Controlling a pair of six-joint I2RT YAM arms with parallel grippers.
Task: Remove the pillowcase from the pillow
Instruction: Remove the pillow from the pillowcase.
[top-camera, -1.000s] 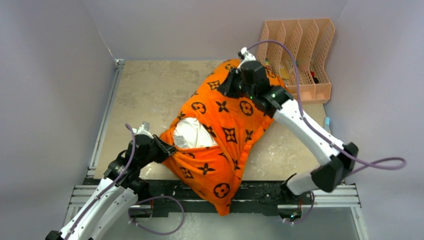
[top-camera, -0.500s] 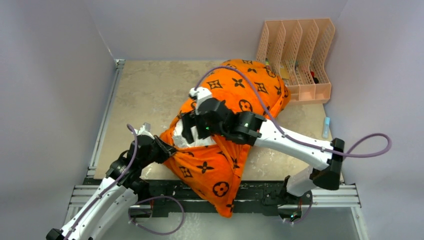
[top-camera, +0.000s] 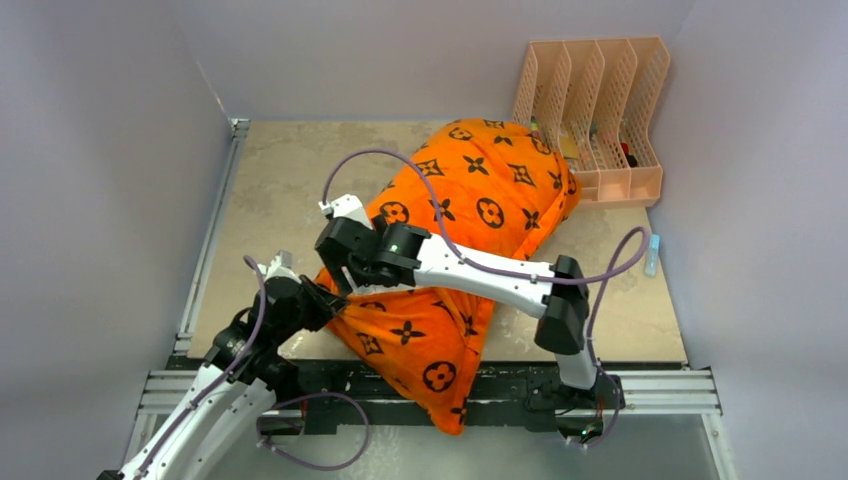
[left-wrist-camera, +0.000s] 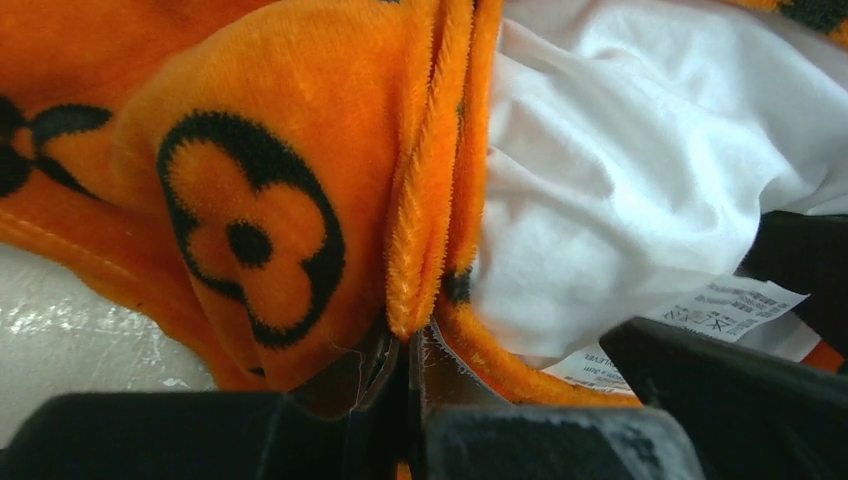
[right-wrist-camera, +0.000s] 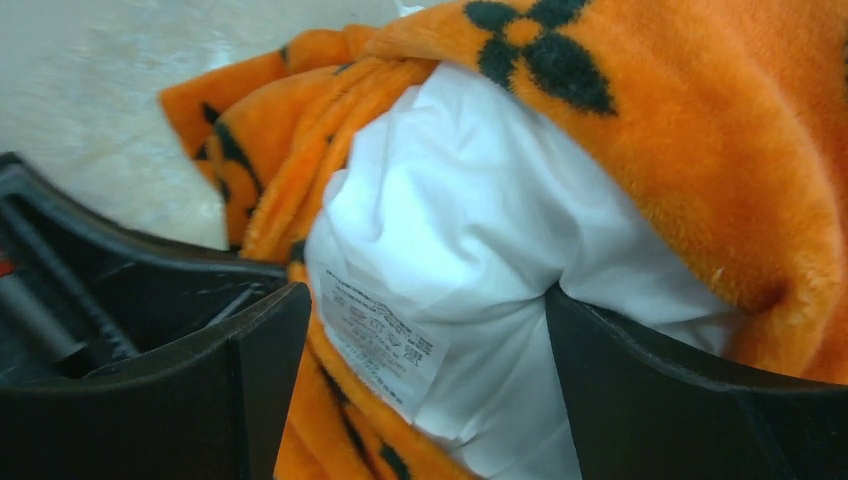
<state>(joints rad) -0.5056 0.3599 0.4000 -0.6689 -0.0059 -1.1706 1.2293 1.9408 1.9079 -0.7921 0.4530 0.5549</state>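
Observation:
The orange pillowcase (top-camera: 480, 200) with black motifs lies diagonally across the table, its near end drooping over the front rail. My left gripper (top-camera: 325, 298) is shut on the hem (left-wrist-camera: 410, 330) of the pillowcase (left-wrist-camera: 250, 150) at its open end. The white pillow (left-wrist-camera: 620, 170) bulges out of that opening. My right gripper (top-camera: 345, 272) is at the same opening, open, with its fingers (right-wrist-camera: 250, 380) on either side of the pillow's (right-wrist-camera: 470, 220) exposed corner and its care label (right-wrist-camera: 380, 340). Pillowcase (right-wrist-camera: 700, 130) folds surround that corner. From above, the right gripper hides the pillow.
A peach file rack (top-camera: 600, 110) stands at the back right, touching the pillowcase's far end. A small pale blue item (top-camera: 652, 255) lies by the right wall. Grey walls close in three sides; a metal rail (top-camera: 640, 392) runs along the front edge.
My right arm swung from the pillowcase's far end back to the opening at the near left, and its gripper opened. The left gripper kept its hold in place.

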